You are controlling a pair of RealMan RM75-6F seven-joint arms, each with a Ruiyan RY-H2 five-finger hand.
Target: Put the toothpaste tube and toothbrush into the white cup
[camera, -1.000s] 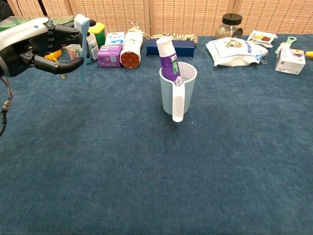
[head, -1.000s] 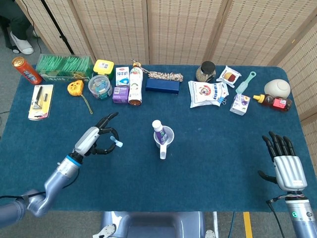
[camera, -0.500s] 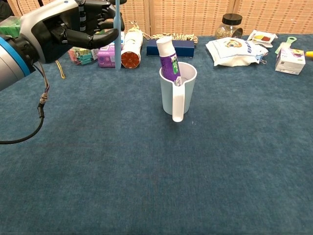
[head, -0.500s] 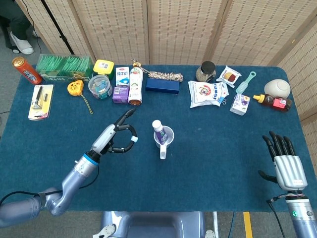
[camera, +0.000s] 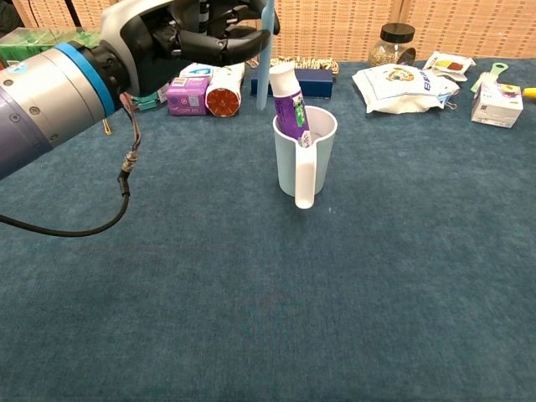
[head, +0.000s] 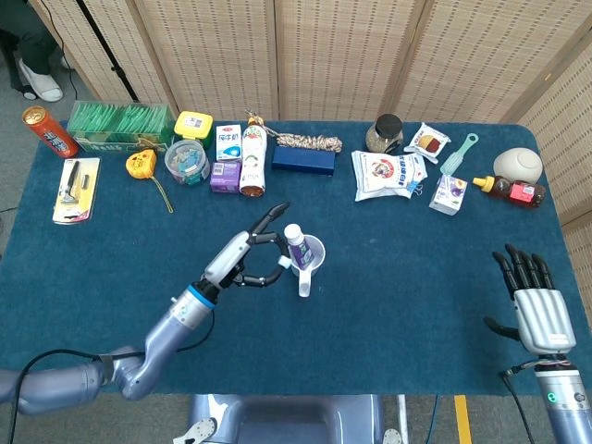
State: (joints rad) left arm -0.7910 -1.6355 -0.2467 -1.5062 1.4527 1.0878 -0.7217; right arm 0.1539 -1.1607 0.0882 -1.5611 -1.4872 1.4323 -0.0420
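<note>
I have the toothbrush [camera: 265, 59] pinched upright in my left hand [head: 248, 260], its handle hanging down just left of the white cup [camera: 306, 151] near the middle of the frame, close beside the rim but not yet over the mouth. The toothpaste tube [camera: 289, 102] already stands in the cup, leaning toward the left side of the rim, so I judge the first half of the task done and the brush carry as the step in hand. My right hand [head: 538, 314] sits at the lower right of the head view, fingers straight and apart, holding nothing. Next I need to bring the handle tip over the free right part of the opening, clear of the tube's cap, then lower it and let go without nudging the cup or tipping the tube.
</note>
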